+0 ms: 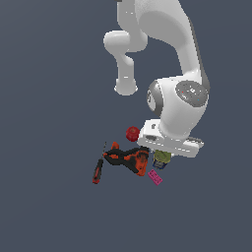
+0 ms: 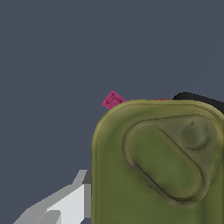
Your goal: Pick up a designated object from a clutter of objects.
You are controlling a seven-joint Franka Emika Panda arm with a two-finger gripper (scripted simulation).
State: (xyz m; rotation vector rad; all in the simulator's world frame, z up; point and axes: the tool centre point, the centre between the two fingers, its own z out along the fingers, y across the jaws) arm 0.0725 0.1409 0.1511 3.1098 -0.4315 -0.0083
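Note:
The designated object, a small boxy can with an olive-green top (image 2: 162, 166), fills much of the wrist view. In the exterior view the can (image 1: 163, 158) sits right under the white hand, at the exterior view's right end of the clutter of objects (image 1: 129, 160). My gripper (image 1: 162, 155) is down around it, mostly hidden by the hand. One grey finger (image 2: 65, 204) lies flush against the can's side. The other finger is out of view.
A red-and-black drill (image 1: 129, 158) lies just to the exterior view's left of the can. Beyond it is a red-handled screwdriver (image 1: 98, 170). A round red piece (image 1: 132, 133) sits behind the drill. A small pink flat box (image 1: 155, 177) (image 2: 113, 100) lies close to the can.

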